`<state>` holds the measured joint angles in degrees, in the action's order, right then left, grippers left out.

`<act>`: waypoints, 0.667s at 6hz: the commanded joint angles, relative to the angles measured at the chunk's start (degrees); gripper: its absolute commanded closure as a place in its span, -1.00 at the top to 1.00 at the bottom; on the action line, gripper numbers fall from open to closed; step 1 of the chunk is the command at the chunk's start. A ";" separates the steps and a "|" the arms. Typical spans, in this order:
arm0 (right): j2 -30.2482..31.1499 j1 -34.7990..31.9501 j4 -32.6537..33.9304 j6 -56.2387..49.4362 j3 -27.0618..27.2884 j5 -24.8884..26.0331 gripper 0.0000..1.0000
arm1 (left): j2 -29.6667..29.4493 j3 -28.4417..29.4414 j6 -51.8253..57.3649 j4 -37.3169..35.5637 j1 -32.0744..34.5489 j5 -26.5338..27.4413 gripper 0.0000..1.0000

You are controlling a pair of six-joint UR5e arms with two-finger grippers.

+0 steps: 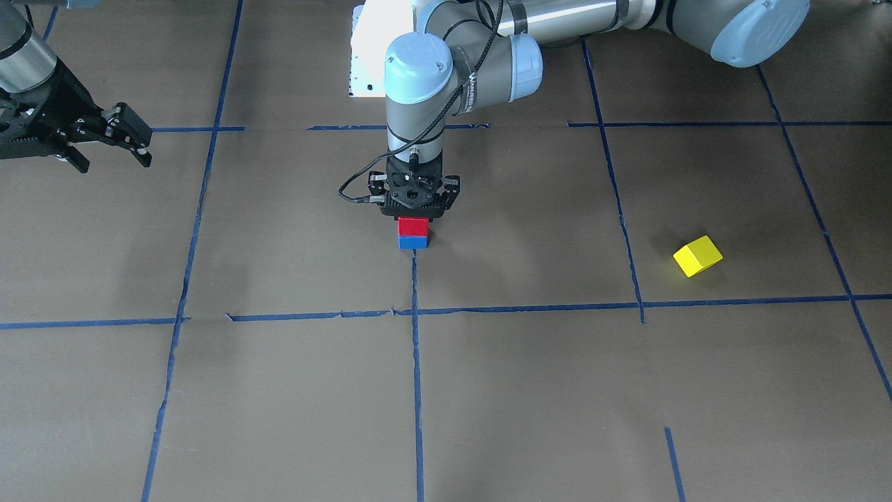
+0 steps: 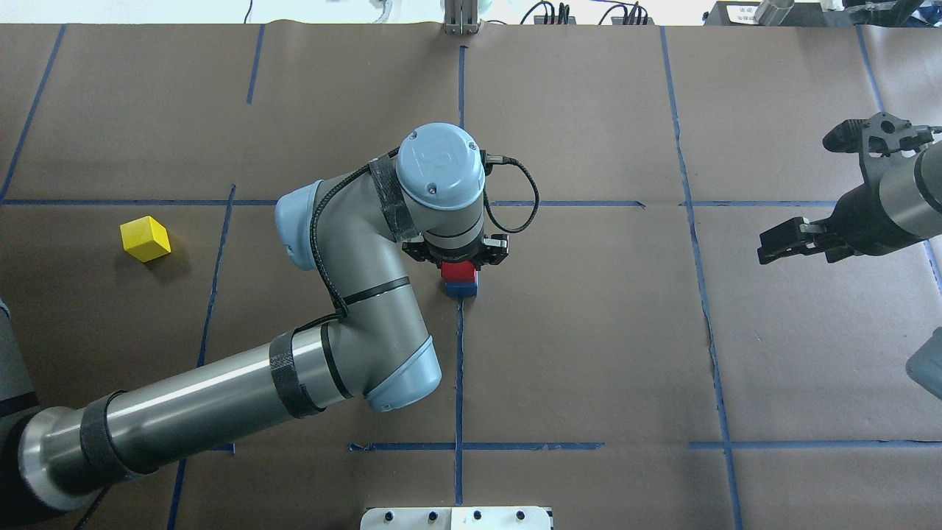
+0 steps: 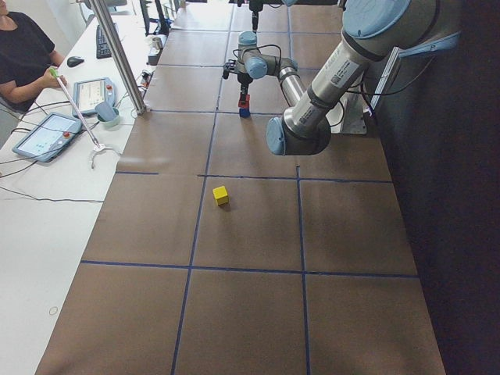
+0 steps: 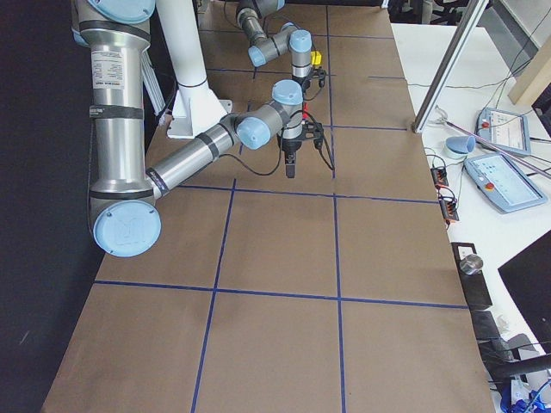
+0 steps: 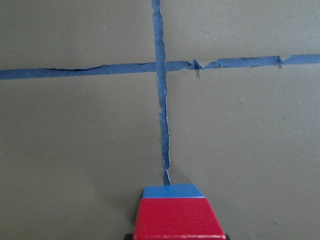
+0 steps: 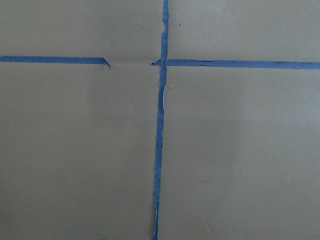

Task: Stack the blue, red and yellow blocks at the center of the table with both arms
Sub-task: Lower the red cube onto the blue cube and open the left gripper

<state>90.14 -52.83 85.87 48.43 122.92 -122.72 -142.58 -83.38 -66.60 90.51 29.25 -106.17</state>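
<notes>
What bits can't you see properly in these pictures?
- Left gripper: tips hidden by its own body in front view, by the wrist overhead; whether it squeezes the red block is unclear.
- Blue block: mostly covered by the red block in the left wrist view.
- Yellow block: tiny in the exterior right view.

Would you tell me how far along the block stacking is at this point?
Done: the red block sits on the blue block at the middle of the table. In hand: the left gripper is closed on the red block, not yet released. Left: the yellow block lies apart, and the right gripper hangs open, empty.
</notes>
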 commanded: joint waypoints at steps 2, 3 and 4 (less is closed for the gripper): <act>-0.31 0.01 0.00 0.17 -0.05 0.02 1.00 | -0.24 0.41 0.15 0.11 -0.51 1.66 0.86; -0.31 0.01 0.00 0.09 -0.05 0.02 1.00 | -0.76 -1.68 0.07 -0.06 -0.25 1.66 1.00; -0.40 0.01 0.00 0.09 -0.05 0.02 1.00 | -0.33 -6.83 0.07 -0.85 1.93 1.14 1.00</act>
<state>89.80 -52.82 85.87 48.54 122.87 -122.70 -143.08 -86.19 -66.52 90.23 29.64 -104.69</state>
